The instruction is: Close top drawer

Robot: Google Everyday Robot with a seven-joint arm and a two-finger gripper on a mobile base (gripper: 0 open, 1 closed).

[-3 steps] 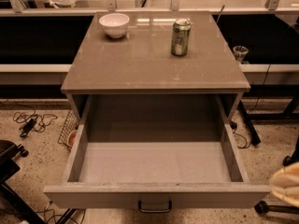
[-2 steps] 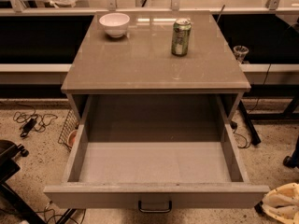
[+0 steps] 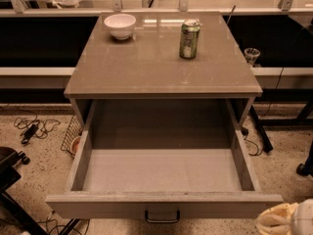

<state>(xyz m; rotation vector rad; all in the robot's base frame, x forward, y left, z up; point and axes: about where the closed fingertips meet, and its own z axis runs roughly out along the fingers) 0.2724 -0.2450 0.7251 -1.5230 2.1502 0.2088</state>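
The top drawer is pulled far out from the grey-taupe cabinet, and its deep grey box interior holds nothing. Its flat front faces me at the bottom of the view, with the small dark U-shaped pull centred on it. My gripper shows as a pale yellowish-white shape in the bottom right corner. It sits just below and to the right of the drawer front's right end, and most of it is cut off by the frame edge.
On the cabinet top stand a white bowl at the back left and a green can at the back right. Cables and a wire basket lie on the floor to the left. A dark stand leg is on the right.
The gripper has sunk lower and slightly left in the bottom right corner. The drawer, bowl and can have not moved.
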